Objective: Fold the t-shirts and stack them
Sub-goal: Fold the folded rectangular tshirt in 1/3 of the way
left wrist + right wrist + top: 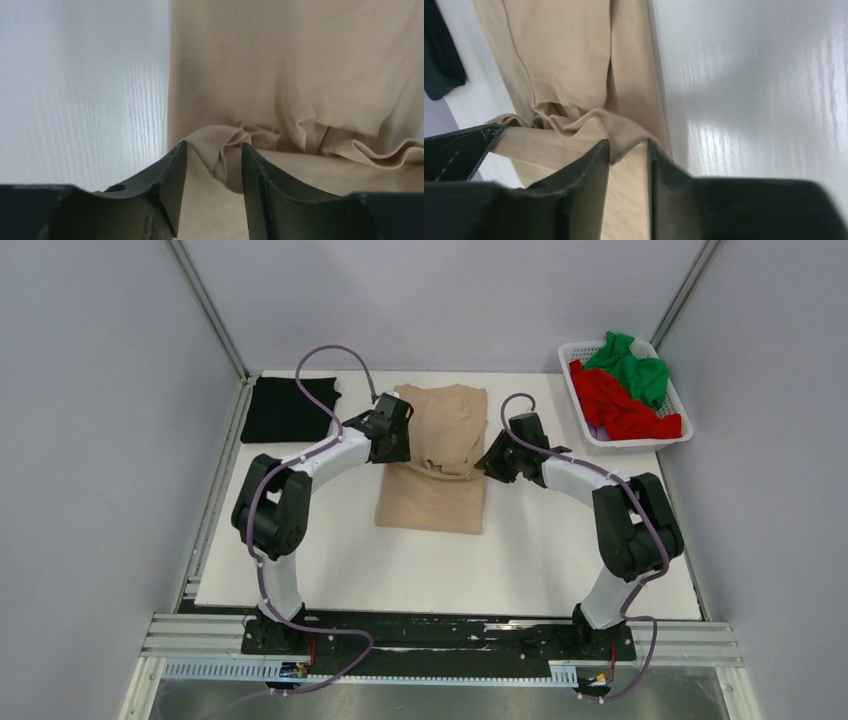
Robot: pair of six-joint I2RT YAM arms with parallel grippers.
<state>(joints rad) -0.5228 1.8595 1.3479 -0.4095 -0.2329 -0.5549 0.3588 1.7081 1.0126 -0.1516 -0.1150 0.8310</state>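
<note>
The beige t-shirt (430, 495) lies in the middle of the table, its near part doubled over, with a bunched edge across its middle. My left gripper (395, 445) is at that edge's left end and my right gripper (495, 462) at its right end. In the left wrist view the gripper (214, 147) has a puckered fold of the beige t-shirt (300, 75) between its fingers. In the right wrist view the gripper (629, 145) has a tented hump of the beige t-shirt (569, 60) between its tips. The black t-shirt (285, 410) lies folded at the back left.
A white slatted basket (575, 390) at the back right holds the red t-shirt (620, 405) and the green t-shirt (640, 370). The black t-shirt also shows at the left edge of the right wrist view (439, 60). White tabletop (400, 570) lies between the shirt and the arm bases.
</note>
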